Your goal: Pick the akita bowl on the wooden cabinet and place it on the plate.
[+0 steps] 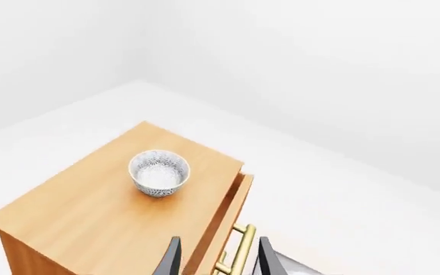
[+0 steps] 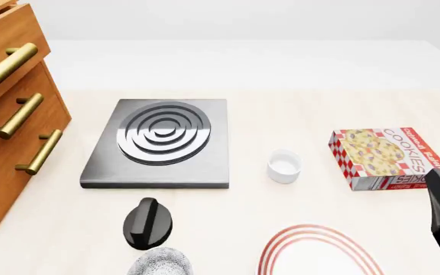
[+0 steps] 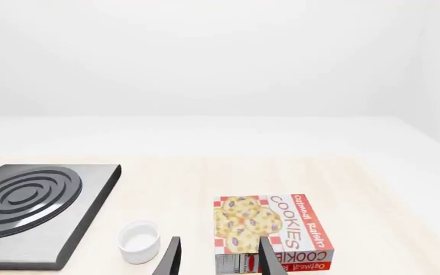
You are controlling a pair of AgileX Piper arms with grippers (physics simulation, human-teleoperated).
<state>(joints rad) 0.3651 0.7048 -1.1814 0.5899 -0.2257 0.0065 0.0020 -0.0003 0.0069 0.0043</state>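
The akita bowl (image 1: 158, 172), white with a dense grey pattern, stands upright on top of the wooden cabinet (image 1: 90, 206), which rises at the left in the front view (image 2: 10, 132). My left gripper (image 1: 218, 260) hovers above the cabinet's front edge, short of the bowl, open, holding nothing. The plate (image 2: 319, 252), white with red rings, lies at the near edge of the table, partly cut off. My right gripper (image 3: 218, 260) is open and empty, pointing at the cookie box. The front view hides the cabinet top and the left gripper.
A grey stove (image 2: 158, 143) with rings lies mid-table, a black knob-like part (image 2: 149, 223) in front of it. A second patterned bowl (image 2: 158, 263) sits at the near edge. A small white cup (image 2: 283, 166) and a cookie box (image 2: 388, 157) stand right. The top drawer (image 1: 231, 217) is slightly open.
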